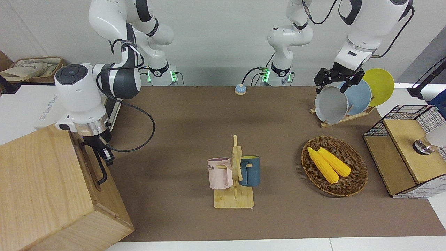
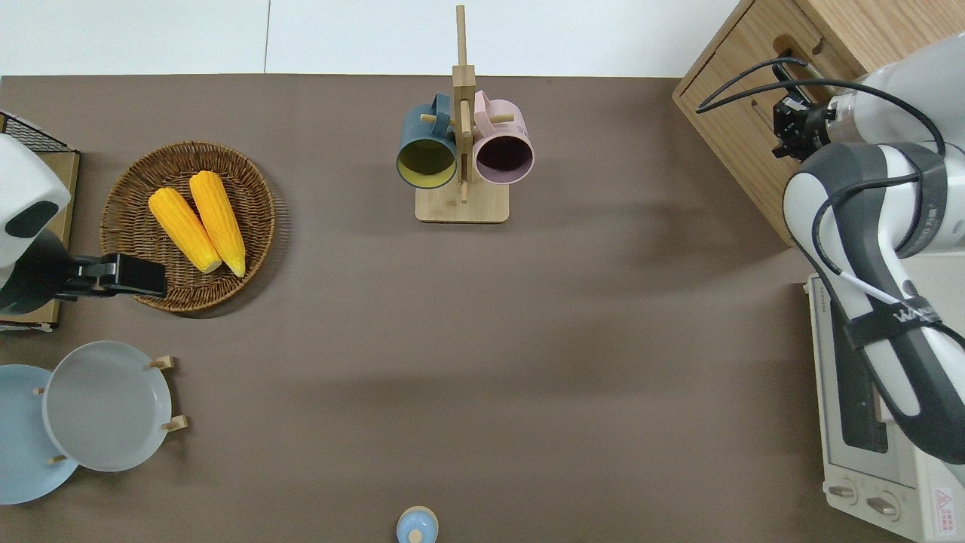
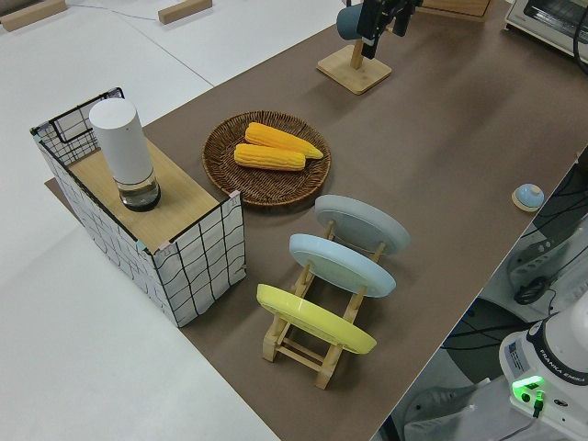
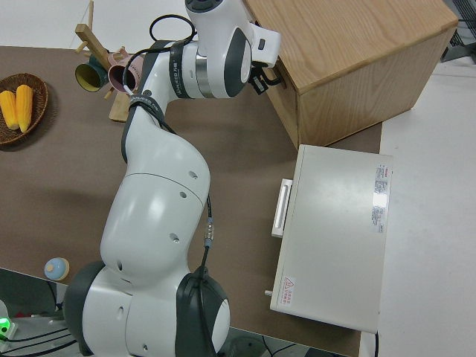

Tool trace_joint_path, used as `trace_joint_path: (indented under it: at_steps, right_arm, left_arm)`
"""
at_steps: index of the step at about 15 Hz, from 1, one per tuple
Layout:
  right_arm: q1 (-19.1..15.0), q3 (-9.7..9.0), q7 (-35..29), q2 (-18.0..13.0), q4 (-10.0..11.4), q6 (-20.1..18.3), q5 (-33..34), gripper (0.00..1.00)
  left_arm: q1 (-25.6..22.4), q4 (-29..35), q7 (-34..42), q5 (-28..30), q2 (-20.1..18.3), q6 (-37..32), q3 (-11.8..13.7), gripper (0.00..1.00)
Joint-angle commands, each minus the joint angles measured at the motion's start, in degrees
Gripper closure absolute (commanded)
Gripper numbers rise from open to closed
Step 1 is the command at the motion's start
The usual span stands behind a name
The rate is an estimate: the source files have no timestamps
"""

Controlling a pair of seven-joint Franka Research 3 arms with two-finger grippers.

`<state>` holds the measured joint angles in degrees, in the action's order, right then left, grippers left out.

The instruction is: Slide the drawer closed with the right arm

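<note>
The drawer (image 1: 90, 161) sits pushed in, its front flush with the large pale-wood cabinet (image 1: 38, 181) at the right arm's end of the table. Its black bar handle (image 1: 101, 172) stands out from the front. My right gripper (image 1: 106, 156) is at the drawer front, right by the end of the handle nearer to the robots. It also shows in the overhead view (image 2: 785, 128) against the drawer front (image 2: 742, 113) and in the right side view (image 4: 260, 78). The left arm (image 1: 355, 42) is parked with its gripper (image 1: 335, 83) open.
A white toaster oven (image 2: 867, 422) stands beside the cabinet, nearer to the robots. A mug rack (image 1: 234, 181) with two mugs is mid-table. A basket with corn (image 1: 333, 165), a plate rack (image 1: 343, 101) and a wire box (image 1: 406, 150) are toward the left arm's end.
</note>
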<state>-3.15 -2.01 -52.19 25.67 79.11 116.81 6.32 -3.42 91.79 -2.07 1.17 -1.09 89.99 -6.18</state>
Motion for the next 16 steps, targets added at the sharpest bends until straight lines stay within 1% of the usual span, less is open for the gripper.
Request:
trace_joint_path:
  at_steps: [1, 3, 5, 6, 8, 9, 10, 12, 14, 16]
  right_arm:
    - [-2.6, -0.09, 4.2, 2.6, -4.1, 2.0, 1.4, 1.0]
    - [-1.9, -0.36, 3.9, 2.2, -4.1, 1.1, 1.3, 1.0]
    - [-0.8, -0.45, 3.9, 1.1, -3.7, -0.8, 1.3, 1.0]
    - [0.1, -0.88, 4.3, 0.0, -3.5, -1.9, 1.4, 1.0]
    - [1.6, -1.15, 4.6, -1.8, -3.3, -3.2, 1.3, 1.0]
    - [3.0, -1.41, 5.3, -2.6, -2.8, -4.0, 1.4, 1.0]
    - [3.6, -1.67, 6.3, -3.5, -2.1, -4.7, 1.6, 1.0]
    - [4.6, -2.55, 9.3, -5.4, -1.2, -6.2, 1.7, 1.0]
    - [6.1, -2.64, 14.7, -7.1, -1.0, -8.6, 1.4, 1.0]
    - [6.8, -2.64, 20.1, -8.8, -0.6, -10.5, 0.9, 1.0]
  left_arm:
    - [-0.1, 0.0, 0.2, -0.7, -0.6, -0.7, 0.0, 0.0]
    - [-0.1, 0.0, 0.2, -0.7, -0.6, -0.7, 0.0, 0.0]
    - [-0.1, 0.0, 0.2, -0.7, -0.6, -0.7, 0.0, 0.0]
    - [-0.1, 0.0, 0.2, -0.7, -0.6, -0.7, 0.0, 0.0]
    - [-0.1, 0.0, 0.2, -0.7, -0.6, -0.7, 0.0, 0.0]
    - [-0.1, 0.0, 0.2, -0.7, -0.6, -0.7, 0.0, 0.0]
    - [-0.1, 0.0, 0.2, -0.7, -0.6, -0.7, 0.0, 0.0]
    - [-0.1, -0.1, 0.2, -0.7, -0.6, -0.7, 0.0, 0.0]
    - [-0.1, 0.0, 0.2, -0.7, -0.6, -0.7, 0.0, 0.0]
    - [-0.1, -0.1, 0.2, -0.7, -0.6, -0.7, 0.0, 0.0]
